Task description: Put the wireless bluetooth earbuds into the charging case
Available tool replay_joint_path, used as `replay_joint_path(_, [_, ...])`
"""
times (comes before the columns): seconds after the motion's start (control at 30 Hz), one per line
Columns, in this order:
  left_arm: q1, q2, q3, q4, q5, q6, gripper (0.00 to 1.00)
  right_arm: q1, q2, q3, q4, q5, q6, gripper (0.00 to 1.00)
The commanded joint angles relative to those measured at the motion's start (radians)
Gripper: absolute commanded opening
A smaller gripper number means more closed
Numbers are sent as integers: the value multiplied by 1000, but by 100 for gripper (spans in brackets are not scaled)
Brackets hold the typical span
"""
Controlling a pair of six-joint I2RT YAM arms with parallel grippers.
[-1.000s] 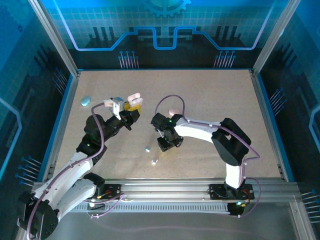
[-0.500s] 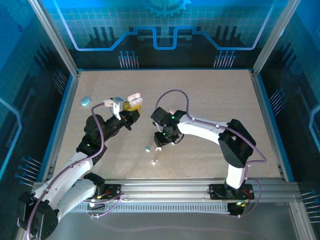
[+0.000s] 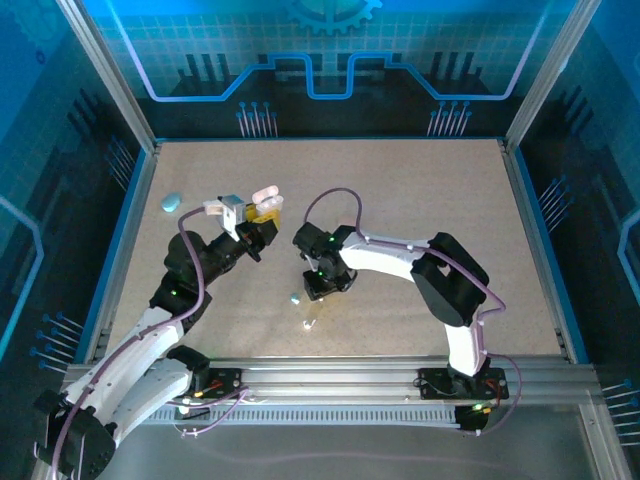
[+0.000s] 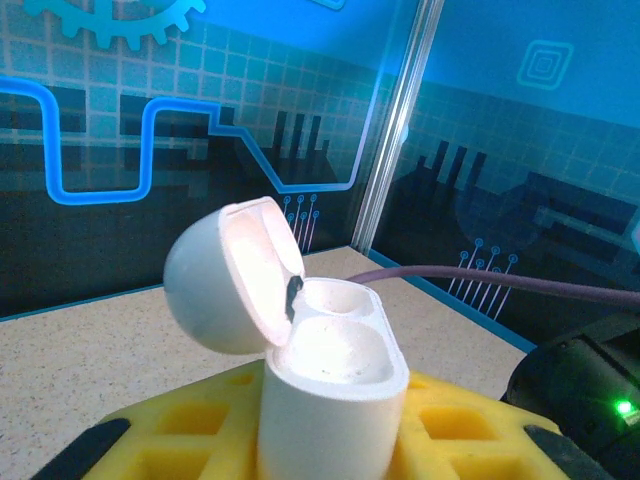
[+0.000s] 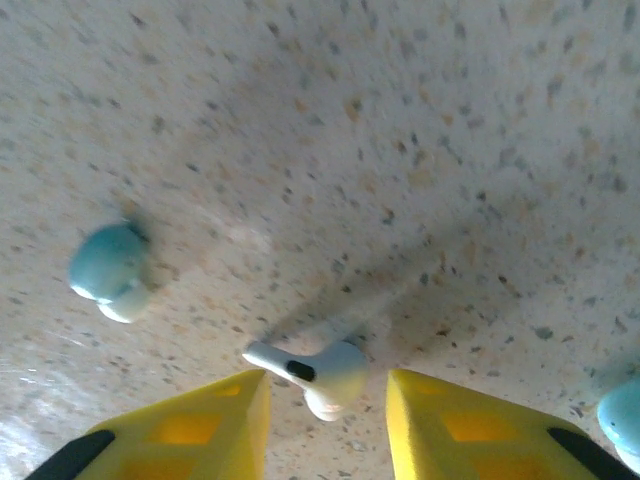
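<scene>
A white charging case (image 4: 330,400) stands upright between the yellow fingers (image 4: 170,435) of my left gripper (image 4: 330,430), which is shut on it. Its lid (image 4: 215,280) is flipped back and both wells look empty. From above, the case (image 3: 266,194) is held left of centre. A white stemmed earbud (image 5: 335,368) lies on the table between the yellow fingertips of my right gripper (image 5: 327,385), which is open and not touching it. A light blue earbud (image 5: 108,272) lies to its left and another (image 5: 622,415) at the right edge. In the top view my right gripper (image 3: 318,288) points down beside the blue earbud (image 3: 295,298).
A light blue pebble-shaped case (image 3: 171,202) lies near the table's left edge. A small pale piece (image 3: 308,323) lies on the table in front of the right gripper. Blue rails border the speckled table (image 3: 420,190), whose back and sides are walled in.
My right gripper has moved left over the loose earbuds and its jaws have narrowed a little. The left arm and the case have stayed in place.
</scene>
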Motion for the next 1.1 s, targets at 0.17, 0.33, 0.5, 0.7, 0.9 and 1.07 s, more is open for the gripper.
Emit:
replay_joint_path(0.17, [8,-1,29,12,-8,3,29,-48,-68,-85,22,-16,13,31])
replay_joint_path(0.33, [10,-2,30,12,-8,1,29,-90,-116,-165,92,-96,19,27])
replay_joint_path(0.5, [9,1,31,10,-9,1,30,-123,-177,-261,135,-141,4,28])
replay_joint_path(0.7, [9,13,36,17,-1,-5,30,-148,-267,-346,133,-155,-27,26])
replay_joint_path(0.9, [9,16,36,24,3,-12,30,-169,-298,-314,56,-103,-56,28])
replay_joint_path(1.07, [8,13,36,20,4,-13,30,-169,-296,-271,67,-120,-31,34])
